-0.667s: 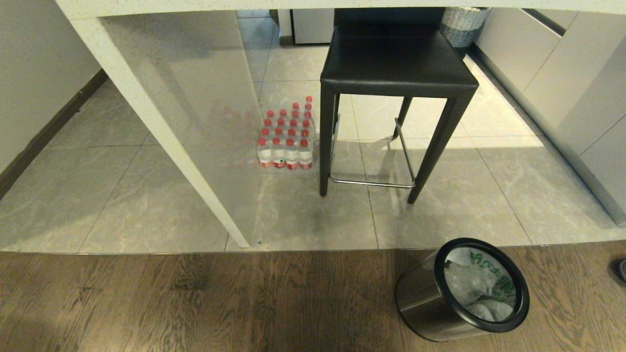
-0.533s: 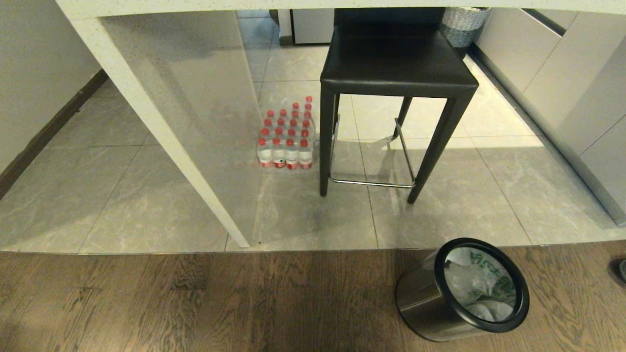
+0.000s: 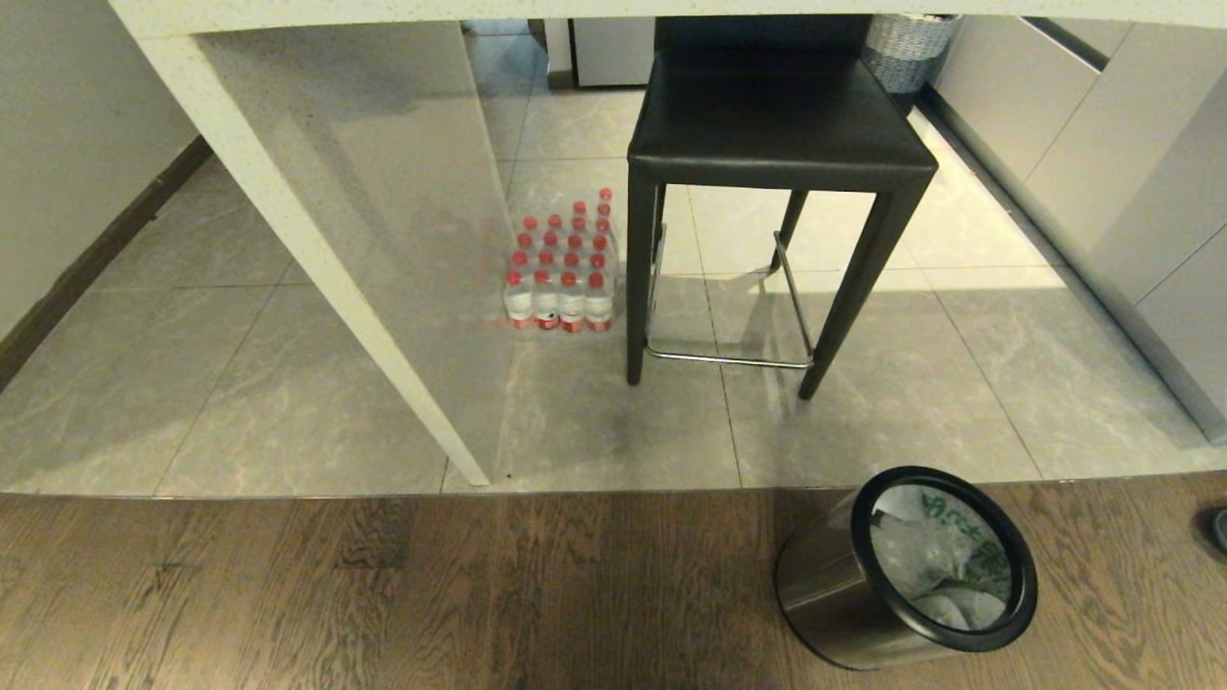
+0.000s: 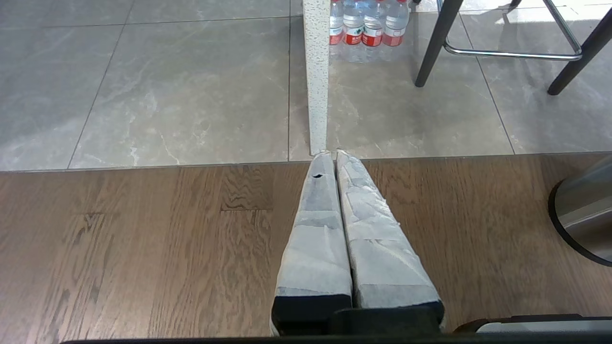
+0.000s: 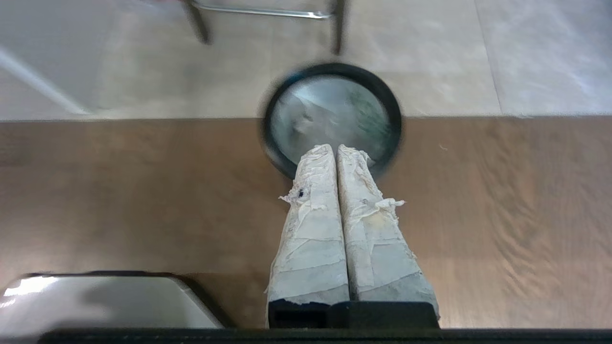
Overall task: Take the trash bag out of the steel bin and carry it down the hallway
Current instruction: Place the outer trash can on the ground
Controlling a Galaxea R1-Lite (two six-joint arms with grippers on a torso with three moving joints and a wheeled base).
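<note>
In the right wrist view the steel bin and the trash bag inside it are smeared by blur, its near rim hidden behind the pincer fingers. In the head view the woven basket is cut off at the upper right, and a dark object at the right edge is too cropped to identify.
</note>
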